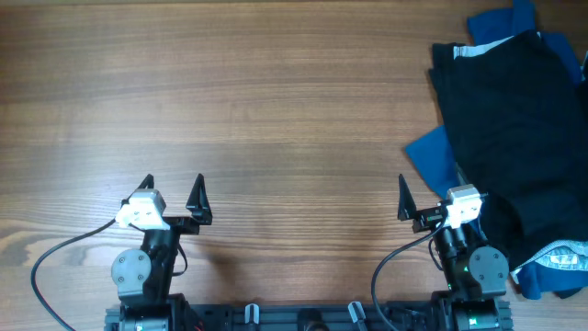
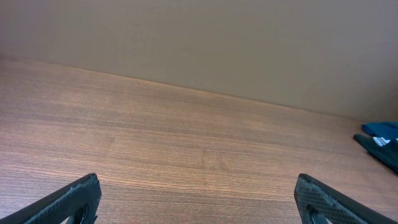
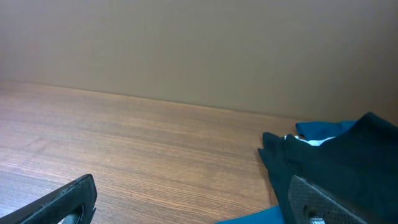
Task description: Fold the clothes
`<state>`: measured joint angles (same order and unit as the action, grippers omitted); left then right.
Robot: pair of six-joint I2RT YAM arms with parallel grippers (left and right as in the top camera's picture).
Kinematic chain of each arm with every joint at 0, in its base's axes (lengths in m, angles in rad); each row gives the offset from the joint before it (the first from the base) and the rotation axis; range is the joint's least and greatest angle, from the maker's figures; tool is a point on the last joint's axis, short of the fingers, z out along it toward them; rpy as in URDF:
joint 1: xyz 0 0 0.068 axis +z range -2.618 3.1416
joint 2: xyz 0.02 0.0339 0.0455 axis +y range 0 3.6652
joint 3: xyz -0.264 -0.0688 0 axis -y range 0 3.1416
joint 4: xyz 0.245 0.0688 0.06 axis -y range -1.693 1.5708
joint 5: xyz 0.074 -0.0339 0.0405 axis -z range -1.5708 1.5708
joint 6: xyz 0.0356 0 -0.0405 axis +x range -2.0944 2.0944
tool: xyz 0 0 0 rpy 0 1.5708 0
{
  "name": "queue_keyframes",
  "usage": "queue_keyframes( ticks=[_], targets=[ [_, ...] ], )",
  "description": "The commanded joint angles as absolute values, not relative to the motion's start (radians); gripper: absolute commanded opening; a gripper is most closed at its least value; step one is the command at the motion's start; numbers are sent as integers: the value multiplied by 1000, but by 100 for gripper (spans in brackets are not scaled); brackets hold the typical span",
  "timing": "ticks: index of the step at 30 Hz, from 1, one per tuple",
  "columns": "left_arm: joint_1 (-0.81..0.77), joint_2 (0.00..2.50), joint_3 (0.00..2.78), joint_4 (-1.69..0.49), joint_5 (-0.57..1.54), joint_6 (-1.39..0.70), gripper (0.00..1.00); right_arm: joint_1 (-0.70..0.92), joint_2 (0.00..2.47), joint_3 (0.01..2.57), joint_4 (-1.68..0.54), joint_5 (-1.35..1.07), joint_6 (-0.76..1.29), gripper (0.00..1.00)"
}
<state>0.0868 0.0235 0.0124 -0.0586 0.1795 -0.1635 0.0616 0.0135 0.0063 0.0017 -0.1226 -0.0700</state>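
A pile of clothes lies at the right edge of the table: a black garment (image 1: 524, 119) on top of blue garments (image 1: 434, 152). The black garment also shows in the right wrist view (image 3: 339, 165) and, far right, in the left wrist view (image 2: 379, 149). My right gripper (image 1: 430, 195) is open and empty at the near side, its right finger next to or over the pile's edge (image 3: 199, 199). My left gripper (image 1: 173, 191) is open and empty over bare wood, far from the clothes (image 2: 199, 202).
The wooden table (image 1: 257, 110) stretches left of the pile. A plain wall stands behind its far edge (image 2: 199, 37). A blue garment with a white printed band (image 1: 560, 262) lies at the near right corner beside the right arm's base.
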Motion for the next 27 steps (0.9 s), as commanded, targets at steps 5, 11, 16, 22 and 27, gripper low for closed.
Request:
queue_keyframes(
  ticks=[5, 11, 16, 22, 27],
  targets=[
    [82, 27, 6, -60, 162, -165, 100, 58, 14, 5, 7, -113, -79, 100],
    [82, 27, 6, -60, 163, -165, 100, 58, 14, 5, 10, -112, -79, 100],
    [82, 27, 6, -60, 162, -165, 100, 58, 14, 5, 12, -114, -62, 100],
    [82, 28, 21, -69, 163, -196, 100, 57, 15, 41, -1, -71, 63, 100],
    [82, 126, 144, -115, 163, -199, 100, 57, 120, 172, -67, -41, 65, 100]
  ],
)
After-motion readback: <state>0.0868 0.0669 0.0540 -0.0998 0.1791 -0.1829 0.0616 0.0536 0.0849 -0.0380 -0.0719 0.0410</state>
